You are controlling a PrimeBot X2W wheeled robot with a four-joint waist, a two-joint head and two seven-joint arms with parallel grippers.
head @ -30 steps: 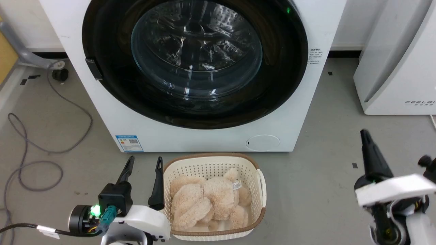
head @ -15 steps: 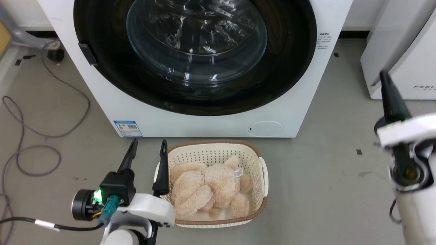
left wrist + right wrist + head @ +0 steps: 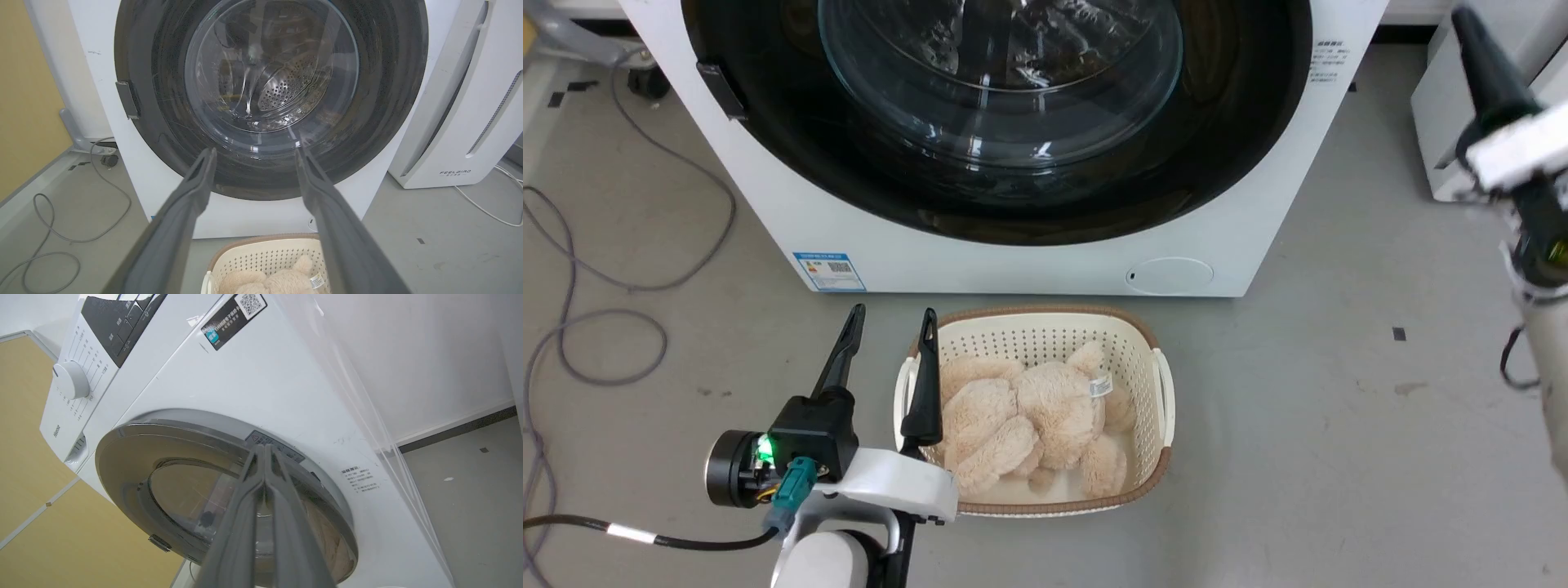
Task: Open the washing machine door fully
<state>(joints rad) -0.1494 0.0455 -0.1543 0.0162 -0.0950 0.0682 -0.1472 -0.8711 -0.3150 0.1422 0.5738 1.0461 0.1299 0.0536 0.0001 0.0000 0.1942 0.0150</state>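
My right gripper [image 3: 1474,41], fingers pressed together and empty, sits nearer the washing machine door [image 3: 1225,147], closed at nine o'clock from it; my left gripper [image 3: 892,314], spread wide, holds nothing.

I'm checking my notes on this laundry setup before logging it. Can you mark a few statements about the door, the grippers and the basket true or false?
1. The washing machine door is shut. True.
2. The left gripper has its fingers pressed together. False: they stand spread apart.
3. The basket on the floor holds a plush toy. True.
4. The right gripper is clamped on the basket. False: it is up beside the washing machine, fingers together, nothing between them.
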